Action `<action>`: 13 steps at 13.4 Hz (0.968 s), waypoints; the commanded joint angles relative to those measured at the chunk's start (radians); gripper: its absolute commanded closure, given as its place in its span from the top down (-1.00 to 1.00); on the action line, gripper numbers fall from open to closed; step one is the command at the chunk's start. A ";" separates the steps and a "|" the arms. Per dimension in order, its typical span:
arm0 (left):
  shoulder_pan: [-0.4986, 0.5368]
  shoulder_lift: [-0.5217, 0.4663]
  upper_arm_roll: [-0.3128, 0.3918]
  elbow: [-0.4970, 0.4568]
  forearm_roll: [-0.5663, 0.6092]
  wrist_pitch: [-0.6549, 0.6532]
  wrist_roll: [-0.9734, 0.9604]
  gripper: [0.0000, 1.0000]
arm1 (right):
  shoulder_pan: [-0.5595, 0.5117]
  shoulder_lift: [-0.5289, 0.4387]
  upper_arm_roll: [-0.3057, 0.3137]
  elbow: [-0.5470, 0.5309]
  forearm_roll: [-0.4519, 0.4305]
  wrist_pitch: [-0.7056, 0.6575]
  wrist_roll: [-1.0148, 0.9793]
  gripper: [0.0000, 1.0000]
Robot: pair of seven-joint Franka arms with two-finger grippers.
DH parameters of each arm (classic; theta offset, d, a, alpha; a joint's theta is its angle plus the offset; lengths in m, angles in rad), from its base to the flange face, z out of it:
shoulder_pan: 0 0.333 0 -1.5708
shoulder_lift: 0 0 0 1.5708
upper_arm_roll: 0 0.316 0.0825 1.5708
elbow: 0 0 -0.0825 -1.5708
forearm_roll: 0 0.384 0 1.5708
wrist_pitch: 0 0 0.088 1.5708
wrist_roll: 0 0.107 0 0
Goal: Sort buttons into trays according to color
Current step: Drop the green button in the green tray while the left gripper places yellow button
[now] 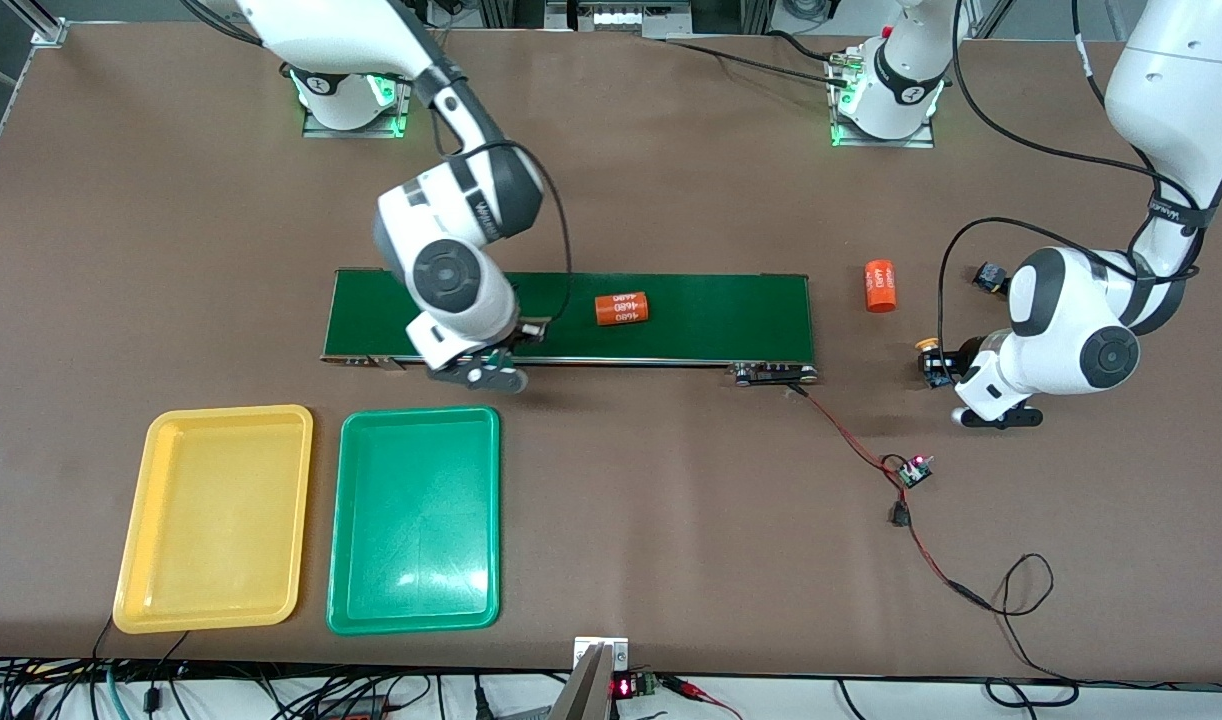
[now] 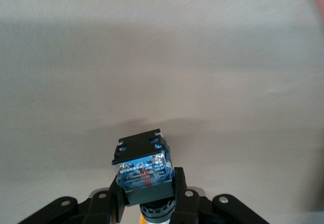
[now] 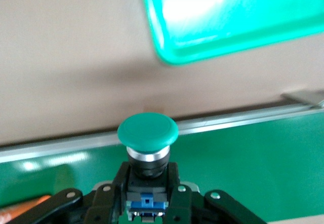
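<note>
1. fingers of the right gripper (image 3: 148,203) are clamped on the body of a green button (image 3: 148,131), cap pointing away from the wrist, over the near edge of the belt (image 1: 671,320) at its right-arm end.
2. fingers of the left gripper (image 2: 147,203) are closed on the yellow button (image 2: 142,171), low over bare table at the left arm's end.
3. trays: the green tray (image 1: 414,520) and the yellow tray (image 1: 216,518) lie side by side, nearer the front camera than the belt, both without buttons.
4. step in hand: both buttons grasped, neither yet sorted.
5. next move, by judgement: lift the green button clear of the belt's edge and carry it over the green tray; the yellow button faces a much longer run.
6. an orange cylinder (image 1: 622,309) lies on the belt, another (image 1: 880,285) on the table beside it.
</note>
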 commanded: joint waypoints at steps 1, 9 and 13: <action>-0.113 -0.057 0.010 0.042 -0.030 -0.084 -0.028 -0.66 | -0.108 0.026 0.008 0.058 0.009 0.021 -0.080 -1.00; -0.308 -0.057 -0.227 0.051 -0.096 -0.106 -0.346 -0.60 | -0.225 0.238 0.011 0.266 0.012 0.037 -0.276 -1.00; -0.322 -0.022 -0.232 0.014 -0.096 -0.019 -0.364 -0.31 | -0.286 0.339 0.014 0.367 0.012 0.037 -0.437 -1.00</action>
